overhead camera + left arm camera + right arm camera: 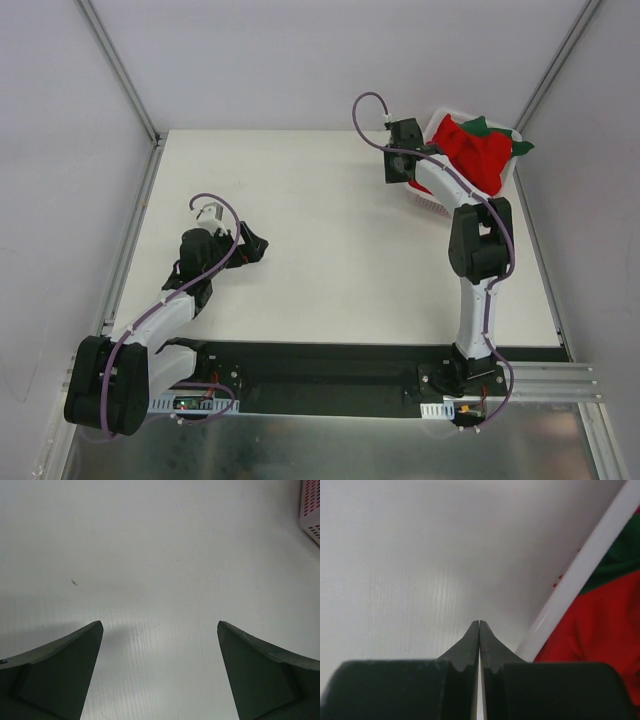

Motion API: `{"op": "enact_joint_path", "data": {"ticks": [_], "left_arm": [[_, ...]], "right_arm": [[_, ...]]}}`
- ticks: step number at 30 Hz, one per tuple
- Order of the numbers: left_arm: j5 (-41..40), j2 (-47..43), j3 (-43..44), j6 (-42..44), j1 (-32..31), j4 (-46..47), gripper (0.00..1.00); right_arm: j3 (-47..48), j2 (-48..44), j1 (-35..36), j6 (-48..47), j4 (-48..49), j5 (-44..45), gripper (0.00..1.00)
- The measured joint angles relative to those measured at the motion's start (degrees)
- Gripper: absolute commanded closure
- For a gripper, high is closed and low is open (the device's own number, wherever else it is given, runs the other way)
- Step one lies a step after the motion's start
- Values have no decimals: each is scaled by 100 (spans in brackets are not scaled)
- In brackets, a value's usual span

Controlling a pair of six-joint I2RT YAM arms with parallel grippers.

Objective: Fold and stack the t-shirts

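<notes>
A bright red t-shirt (476,152) lies heaped in the white basket (432,203) at the far right of the table. Bits of a dark green t-shirt (521,147) stick out beside and under it. In the right wrist view the red t-shirt (600,630) and the green t-shirt (622,555) lie behind the basket's white rim (580,570). My right gripper (479,623) is shut with nothing between its jaws. It hangs over bare table just left of that rim, also in the top view (398,168). My left gripper (160,626) stands open over bare table at the left (254,246).
The basket's slotted corner (311,510) shows at the top right of the left wrist view. Grey walls with metal rails (120,70) close in the white table (330,250) on three sides. The arm bases sit on a black plate (330,375) at the near edge.
</notes>
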Motion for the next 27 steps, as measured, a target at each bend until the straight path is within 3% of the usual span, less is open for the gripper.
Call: {"op": "enact_joint_path", "data": {"ticks": [27], "left_arm": [[2,-2,0,0,-70,2,1]], "right_arm": [[-682,17,-868,168,-881,1993,98]]}}
